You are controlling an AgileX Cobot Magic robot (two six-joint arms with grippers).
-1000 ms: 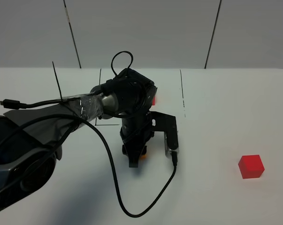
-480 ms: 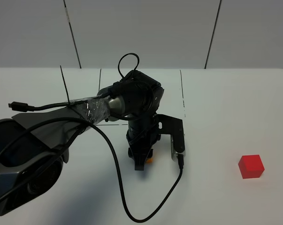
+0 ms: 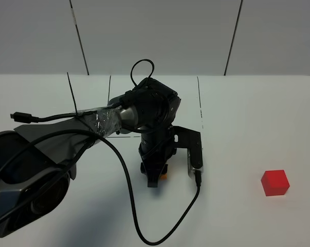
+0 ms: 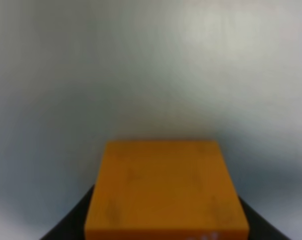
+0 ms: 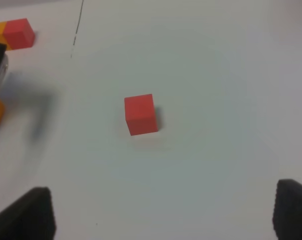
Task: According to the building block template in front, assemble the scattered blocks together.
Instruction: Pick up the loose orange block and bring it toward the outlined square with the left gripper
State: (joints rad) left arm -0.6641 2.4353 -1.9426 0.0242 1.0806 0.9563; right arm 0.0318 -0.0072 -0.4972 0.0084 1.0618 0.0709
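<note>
Rightward drift of left arm since a second ago; left end effector (image 3: 155, 179) pinches orange cube (image 4: 166, 190) low near worktop (image 3: 247, 128). Red cube (image 3: 275, 182) well apart; right end effector (image 5: 158, 212) spread, empty. Keep cube level, join flush as template (image 5: 13, 31) shows.

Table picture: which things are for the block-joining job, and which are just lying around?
For the job:
- orange block, held in the left gripper
- red block, alone on the table
- orange-and-red template
- right gripper, open and empty

Just lying around:
- black cable looping from the arm onto the table
- thin black lines marked on the table
</note>
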